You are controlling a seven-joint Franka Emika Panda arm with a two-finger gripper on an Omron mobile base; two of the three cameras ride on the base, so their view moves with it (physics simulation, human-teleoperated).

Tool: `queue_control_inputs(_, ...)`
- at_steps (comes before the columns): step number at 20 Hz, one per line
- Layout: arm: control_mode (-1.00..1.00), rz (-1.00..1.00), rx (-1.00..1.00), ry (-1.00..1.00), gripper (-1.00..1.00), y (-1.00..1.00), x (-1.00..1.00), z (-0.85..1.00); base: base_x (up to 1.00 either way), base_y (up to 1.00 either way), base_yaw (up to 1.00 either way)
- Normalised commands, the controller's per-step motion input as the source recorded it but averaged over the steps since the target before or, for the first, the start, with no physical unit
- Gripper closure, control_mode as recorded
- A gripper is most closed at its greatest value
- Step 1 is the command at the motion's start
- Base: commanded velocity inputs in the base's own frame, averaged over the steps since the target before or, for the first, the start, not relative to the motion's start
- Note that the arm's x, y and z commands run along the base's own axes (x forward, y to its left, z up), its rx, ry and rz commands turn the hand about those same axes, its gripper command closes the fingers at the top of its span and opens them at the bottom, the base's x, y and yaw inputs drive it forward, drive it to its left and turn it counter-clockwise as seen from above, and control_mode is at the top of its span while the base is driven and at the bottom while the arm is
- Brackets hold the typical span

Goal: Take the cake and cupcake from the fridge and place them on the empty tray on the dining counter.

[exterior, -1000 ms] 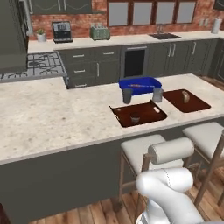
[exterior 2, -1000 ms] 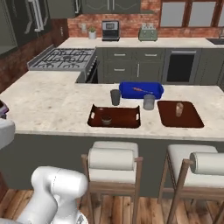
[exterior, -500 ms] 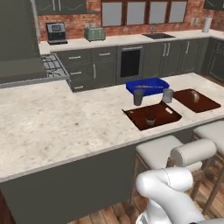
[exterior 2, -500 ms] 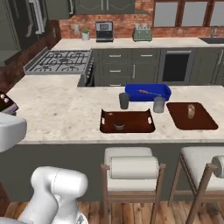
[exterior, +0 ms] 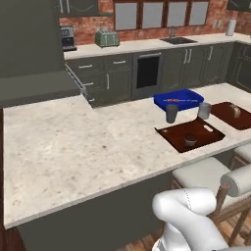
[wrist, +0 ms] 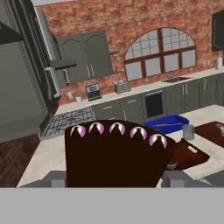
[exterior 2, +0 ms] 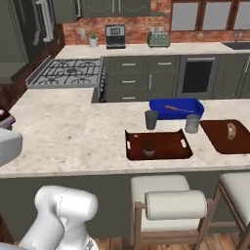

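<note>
The cake [wrist: 113, 153], dark chocolate on top with pink dollops along its edge, sits between the fingers of my gripper [wrist: 113, 177], which is shut on it. A sliver of the cake [exterior 2: 4, 117] pokes in at the left edge of the right base view, above the dining counter [exterior 2: 68, 132]. The reddish-brown tray [exterior: 206, 128] [exterior 2: 166, 139] lies near the counter's front edge, and the small brown cupcake [exterior: 190, 140] [exterior 2: 149, 149] stands on it. The grey fridge [exterior 2: 24, 29] [wrist: 26, 87] stands at the far left.
A blue tray [exterior: 179, 98] [exterior 2: 176, 107] lies behind the brown one, with two grey cups [exterior 2: 151, 119] [exterior 2: 192, 123] in front of it. A second brown tray [exterior 2: 219, 141] holds a small beige item. White-cushioned stools [exterior 2: 171, 195] line the counter's near side. The stove [exterior 2: 68, 73] is at the back left.
The counter and its trays have shifted right in both base views, so the base has moved; the trays have not moved on the counter. The cake is still at the right base view's left edge.
</note>
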Motion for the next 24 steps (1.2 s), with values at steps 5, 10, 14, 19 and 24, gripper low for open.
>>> queue_control_inputs(5, 1.0, 0.0, 0.0, 0.0, 1.0, 0.0, 0.0, 0.0, 0.37, -0.4, -0.62)
queue_control_inputs(10, 1.0, 0.0, 0.0, 0.0, 1.0, 0.0, 0.0, 0.0, 0.34, 0.19, -0.79)
queue_control_inputs(14, 1.0, 0.0, 0.0, 0.0, 1.0, 0.0, 0.0, 0.0, 1.0, 0.06, -0.33)
queue_control_inputs(19, 1.0, 0.0, 0.0, 0.0, 1.0, 0.0, 0.0, 0.0, 1.0, 0.0, -0.19)
queue_control_inputs(24, -1.0, -0.07, 0.0, 0.16, 1.0, -0.01, 0.4, -0.05, 0.6, 0.0, -0.12)
